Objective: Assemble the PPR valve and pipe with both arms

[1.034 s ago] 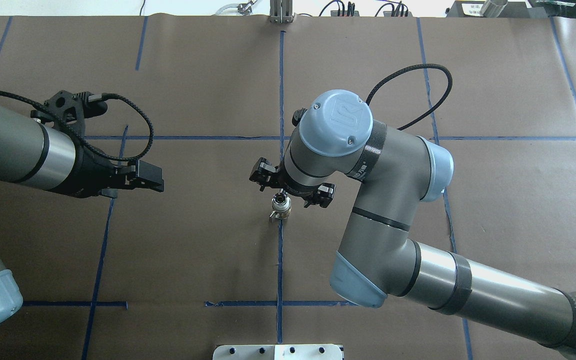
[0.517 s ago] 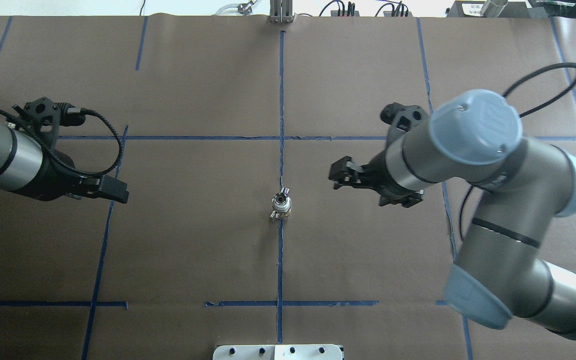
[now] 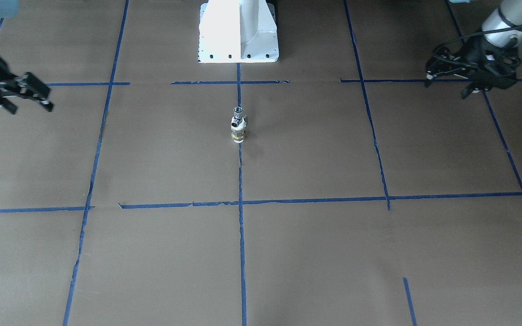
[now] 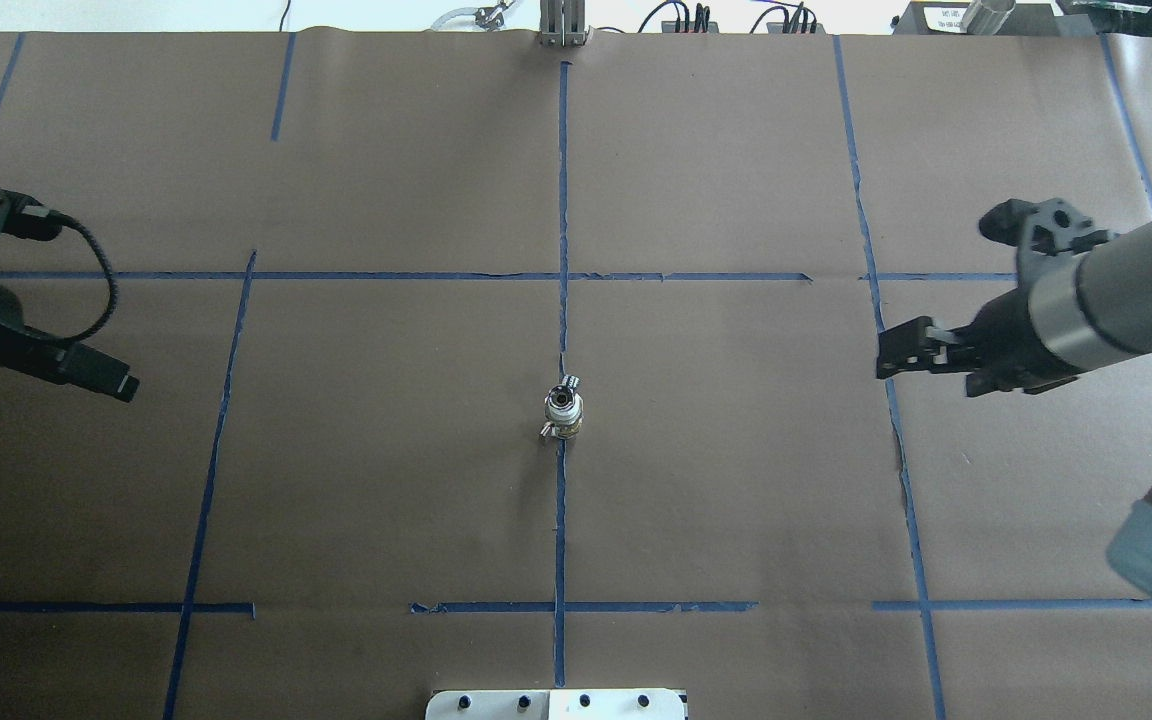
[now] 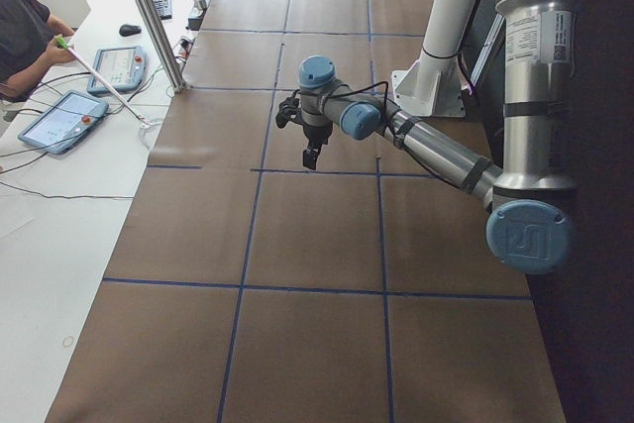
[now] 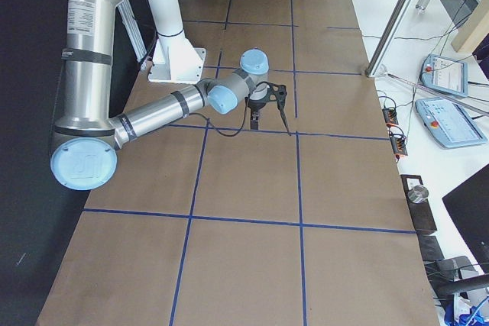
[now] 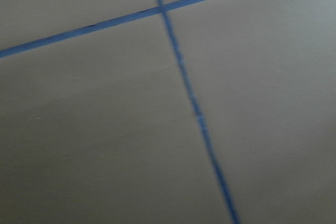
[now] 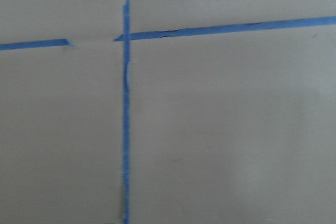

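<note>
"Where's the PPR valve? I can barely pick it out."

"Middle of the counter, standing upright on the blue tape line that runs from near to far. The pipe sits on its top end. Both arms are well apart from it, one out at the left edge and one at the right."

"Is the pipe seated all the way in?"

"I can't tell. The pair is too small, and the joint is just a glint of silver over the brass band."

"And the end effectors?"

"The right end effector has its fingers spread with nothing between them. The left end effector is a dark lump under its looping cable, with most of the arm cut off at the edge. It's open."

"Do the wrist cameras help?"

"No. They show only brown paper and blurred tape crossings. From either end of the counter, I can't make the little stack out at all."
</note>
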